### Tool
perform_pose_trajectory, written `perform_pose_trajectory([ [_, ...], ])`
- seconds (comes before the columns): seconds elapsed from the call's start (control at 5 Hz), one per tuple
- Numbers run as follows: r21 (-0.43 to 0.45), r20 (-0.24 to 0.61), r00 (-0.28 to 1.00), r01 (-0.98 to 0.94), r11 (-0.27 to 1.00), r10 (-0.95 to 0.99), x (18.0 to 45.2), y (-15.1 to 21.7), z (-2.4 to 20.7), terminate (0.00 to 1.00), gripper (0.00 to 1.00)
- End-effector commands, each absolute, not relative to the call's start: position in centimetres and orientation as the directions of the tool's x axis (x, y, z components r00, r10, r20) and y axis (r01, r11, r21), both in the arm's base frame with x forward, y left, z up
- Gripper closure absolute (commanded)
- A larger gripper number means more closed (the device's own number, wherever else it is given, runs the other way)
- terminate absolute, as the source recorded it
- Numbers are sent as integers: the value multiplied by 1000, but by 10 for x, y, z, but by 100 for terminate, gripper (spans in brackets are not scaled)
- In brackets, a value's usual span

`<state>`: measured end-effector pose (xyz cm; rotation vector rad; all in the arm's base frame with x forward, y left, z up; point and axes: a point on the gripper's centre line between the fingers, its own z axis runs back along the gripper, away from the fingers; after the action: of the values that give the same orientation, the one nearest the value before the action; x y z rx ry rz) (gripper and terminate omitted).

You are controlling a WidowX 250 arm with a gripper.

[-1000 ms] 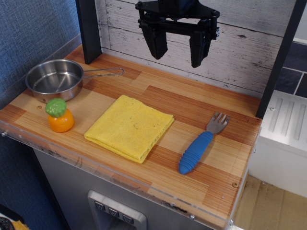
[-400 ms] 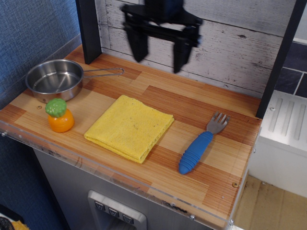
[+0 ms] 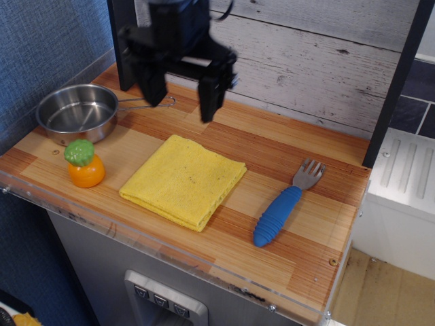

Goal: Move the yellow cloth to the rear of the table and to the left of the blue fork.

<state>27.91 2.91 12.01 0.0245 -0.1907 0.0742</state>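
— One cloth, one fork, and nothing gripped yet. The gripper [image 3: 181, 96] hangs above the rear left of the table [image 3: 299, 268] with its two fingers spread wide and empty.

— Where does the yellow cloth [image 3: 183, 180] lie?

— Flat in the middle of the table, folded in several layers, its far edge parallel to the back wall. The gripper is above and just behind that far edge, apart from it. The blue fork [image 3: 285, 204] lies well to the cloth's right, tines toward the rear.

— So how would you take hold of it?

— I'd judge a pinch near a far corner or along an edge is best, where the layers show. Come straight down with the fingers wide, let one tip press into the fabric, and close so that all the layers are bunched together; catching only the top layer would likely unfold it when it lifts.

— Anything in the way?

— A steel pan [image 3: 76, 112] sits at the left rear with its handle reaching toward the centre, close under the gripper. An orange toy with a green top [image 3: 84, 164] stands left of the cloth. The clear spot behind the cloth, left of the fork, is wide, but I'd carry it low and keep it off that handle.
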Motion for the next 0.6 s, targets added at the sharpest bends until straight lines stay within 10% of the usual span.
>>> perform_pose_trajectory([
  [0.0, 38, 212, 974, -95, 995, 85, 277, 45, 95, 0, 0],
  [0.4, 47, 187, 978, -106, 993, 95, 276, 55, 66, 0, 0],
])
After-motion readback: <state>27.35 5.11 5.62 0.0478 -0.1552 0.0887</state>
